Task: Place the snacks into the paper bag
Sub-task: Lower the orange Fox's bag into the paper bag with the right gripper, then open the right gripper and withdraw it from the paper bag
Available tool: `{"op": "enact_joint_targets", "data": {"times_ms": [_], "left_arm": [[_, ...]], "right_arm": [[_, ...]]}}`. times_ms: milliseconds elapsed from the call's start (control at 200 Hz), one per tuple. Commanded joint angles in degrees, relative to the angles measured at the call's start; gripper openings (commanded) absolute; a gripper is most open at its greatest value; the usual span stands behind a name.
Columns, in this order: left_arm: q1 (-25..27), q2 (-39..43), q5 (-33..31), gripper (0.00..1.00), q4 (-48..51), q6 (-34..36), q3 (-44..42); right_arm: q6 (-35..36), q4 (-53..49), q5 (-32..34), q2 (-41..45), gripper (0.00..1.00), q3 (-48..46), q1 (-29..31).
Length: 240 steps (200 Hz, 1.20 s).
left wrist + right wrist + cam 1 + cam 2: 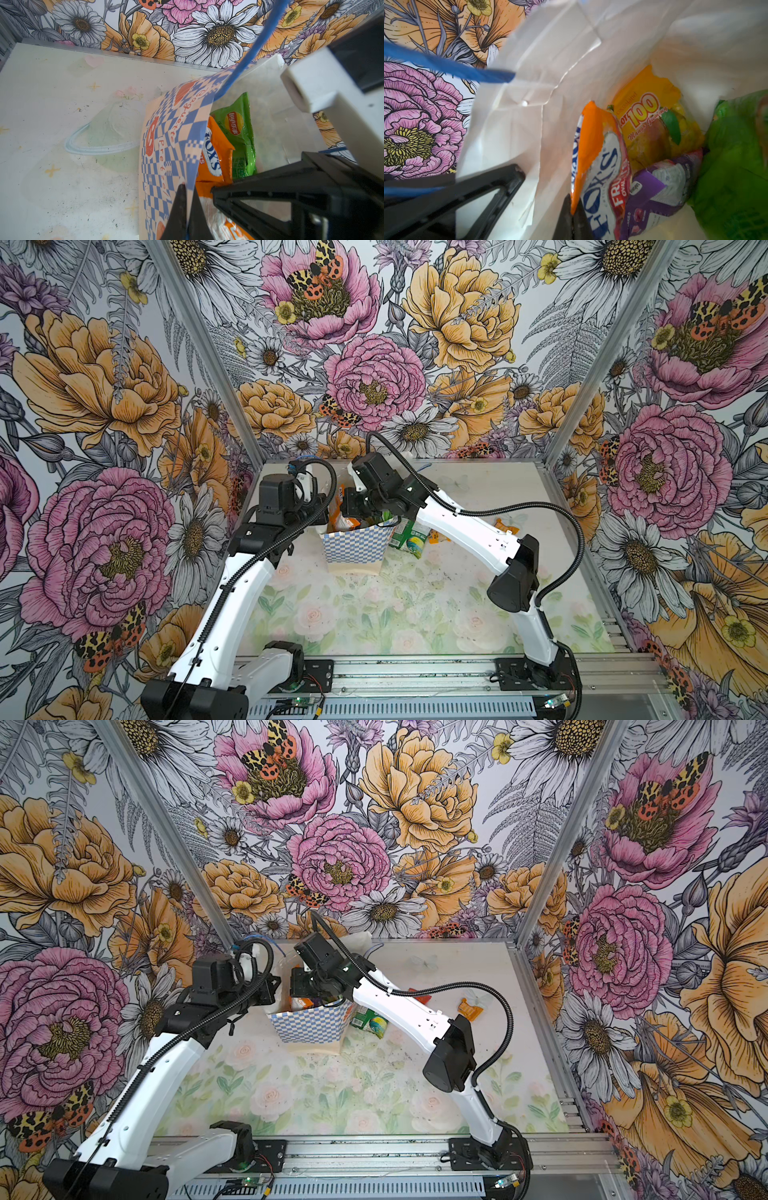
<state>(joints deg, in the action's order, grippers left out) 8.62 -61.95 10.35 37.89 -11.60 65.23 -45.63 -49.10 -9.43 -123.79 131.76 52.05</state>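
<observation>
The paper bag [357,549] [309,1029] stands upright near the back of the table, blue-checkered side facing front. My left gripper [188,187] [321,519] is shut on the bag's checkered rim [172,145]. My right gripper [573,200] [353,506] reaches into the bag's mouth, shut on the edge of an orange-white Fox's packet [600,166] [217,151]. Also inside lie a bright green bag [239,128] [733,166], a yellow mango packet [650,118] and a purple pack [660,187]. On the table right of the bag lie a green-white pack [411,538] [370,1022] and a small orange sachet [507,526] [471,1009].
The floral back wall [374,385] stands close behind the bag. Aluminium frame posts [582,406] mark the side walls. A blue cord handle [249,52] crosses the left wrist view. A small red sachet [419,996] lies behind the right forearm.
</observation>
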Motion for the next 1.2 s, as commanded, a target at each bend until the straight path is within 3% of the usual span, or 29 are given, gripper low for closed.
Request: {"op": "enact_joint_targets", "data": {"times_ms": [0, 385, 590, 791, 971, 1196], "left_arm": [[0.16, 1.96, 1.43, 0.0, -4.74, 0.27, 0.32], [0.17, 1.81, 1.56, 0.0, -4.75, 0.35, 0.26], [0.17, 1.75, 1.05, 0.0, -4.75, 0.31, 0.18], [-0.47, 1.49, 0.61, 0.0, -4.53, -0.06, 0.14], [-1.6, 1.31, 0.42, 0.0, -4.58, -0.34, 0.09], [-1.72, 0.98, -0.83, 0.0, -3.99, 0.08, 0.17]], "right_arm": [[-0.18, 1.55, 1.67, -1.81, 0.0, 3.22, -0.17], [-0.01, 1.44, 0.17, -6.5, 0.0, 8.61, 0.27], [1.38, 1.29, 1.12, -2.66, 0.34, 8.68, -0.01], [3.44, 0.03, 3.01, 2.35, 0.51, 7.72, -0.81], [6.52, -1.48, 5.2, 8.11, 0.59, 6.79, -2.02], [11.65, -1.28, 6.44, 18.82, 0.59, -0.89, -5.51]]}}
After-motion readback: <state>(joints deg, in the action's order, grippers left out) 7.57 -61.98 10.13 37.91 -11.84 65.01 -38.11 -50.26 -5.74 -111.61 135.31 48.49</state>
